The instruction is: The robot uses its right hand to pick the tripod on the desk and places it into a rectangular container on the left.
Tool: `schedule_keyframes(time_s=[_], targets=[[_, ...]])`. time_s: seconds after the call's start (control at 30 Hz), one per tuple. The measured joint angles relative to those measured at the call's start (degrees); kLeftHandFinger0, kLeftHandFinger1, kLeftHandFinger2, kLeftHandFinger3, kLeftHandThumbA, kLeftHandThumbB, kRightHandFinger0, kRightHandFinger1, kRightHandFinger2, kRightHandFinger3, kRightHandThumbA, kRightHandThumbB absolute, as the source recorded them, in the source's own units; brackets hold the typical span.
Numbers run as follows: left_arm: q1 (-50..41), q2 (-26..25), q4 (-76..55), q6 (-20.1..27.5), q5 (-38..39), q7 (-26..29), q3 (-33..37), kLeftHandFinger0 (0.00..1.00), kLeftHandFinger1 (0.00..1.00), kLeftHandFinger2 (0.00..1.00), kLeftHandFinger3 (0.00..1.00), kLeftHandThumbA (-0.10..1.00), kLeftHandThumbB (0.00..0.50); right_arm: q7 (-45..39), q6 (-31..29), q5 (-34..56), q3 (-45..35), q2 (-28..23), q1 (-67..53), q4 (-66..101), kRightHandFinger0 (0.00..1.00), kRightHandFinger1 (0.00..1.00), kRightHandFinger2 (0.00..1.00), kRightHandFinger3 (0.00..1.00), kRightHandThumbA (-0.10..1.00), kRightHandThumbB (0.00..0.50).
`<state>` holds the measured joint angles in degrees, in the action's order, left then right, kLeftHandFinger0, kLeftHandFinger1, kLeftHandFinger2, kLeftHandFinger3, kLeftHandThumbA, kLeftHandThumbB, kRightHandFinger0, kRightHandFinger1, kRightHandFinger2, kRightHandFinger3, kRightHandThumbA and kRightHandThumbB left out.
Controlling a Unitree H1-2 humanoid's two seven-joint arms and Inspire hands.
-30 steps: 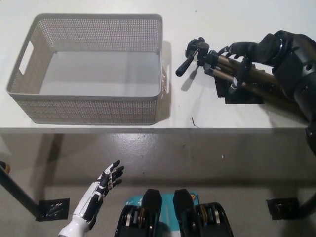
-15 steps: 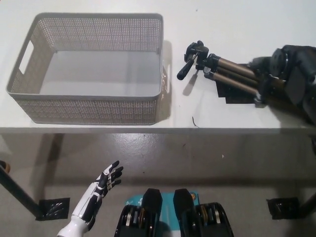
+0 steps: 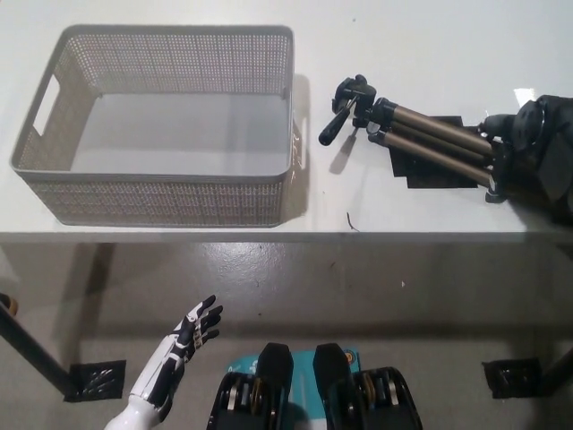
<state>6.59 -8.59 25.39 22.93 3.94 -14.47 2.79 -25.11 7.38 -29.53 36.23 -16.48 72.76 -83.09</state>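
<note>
Right hand [image 3: 542, 148] at the bench's [image 3: 403, 36] right edge, partly cut off, at the tripod's [image 3: 416, 134] leg ends, grip indiscernible; left hand [image 3: 183, 345] below the bench, fingers spread; container [image 3: 161, 121] left, well apart.

Tabletop [image 3: 430, 54]: white, smooth, matt.
Basket [image 3: 170, 202]: grey plastic, perforated mesh walls, smooth rim and floor, matt.
Tripod [image 3: 421, 134]: bronze-toned metal legs with a satin sheen; black head and handle, matt, probably plastic.
Mat [image 3: 430, 175] under the tripod: black, flat, matt.
Right hand [image 3: 542, 148]: black, matt casing.
Left hand [image 3: 183, 345]: glossy white shell, black fingers [image 3: 208, 318].
Floor [image 3: 358, 287]: grey, smooth, faint sheen, lightly speckled.
</note>
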Motion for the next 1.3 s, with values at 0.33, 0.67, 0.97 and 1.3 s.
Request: schedule_keyframes(time_s=[0.33,0.67,0.97,1.3], targets=[[0.9,0.1,0.0,0.0,-0.2,0.0,0.0,1.0,1.0,1.0,1.0,1.0,0.5,4.9,0.2,0.4,-5.3,0.9,-1.3,0.1,1.0,1.0,1.0,1.0,0.86,0.494],[1.0,0.1,0.1,-0.1,-0.3,0.0,0.1,1.0,1.0,1.0,1.0,1.0,0.5,12.0,-1.4,0.3,-7.2,1.4,-2.4,0.2,0.01,0.52,0.91,0.82,-0.1,0.152],[1.0,-0.2,0.1,-0.1,-0.3,0.0,0.1,1.0,1.0,1.0,1.0,1.0,0.5,18.0,-4.9,2.5,-13.4,0.7,-5.8,0.7,0.1,0.72,1.0,0.94,-0.1,0.184],[1.1,-0.2,0.1,-0.1,-0.3,0.0,0.1,1.0,1.0,1.0,1.0,1.0,0.5,20.5,-8.0,5.6,-18.1,-0.6,-7.9,0.9,0.1,0.75,1.0,0.94,-0.1,0.134]])
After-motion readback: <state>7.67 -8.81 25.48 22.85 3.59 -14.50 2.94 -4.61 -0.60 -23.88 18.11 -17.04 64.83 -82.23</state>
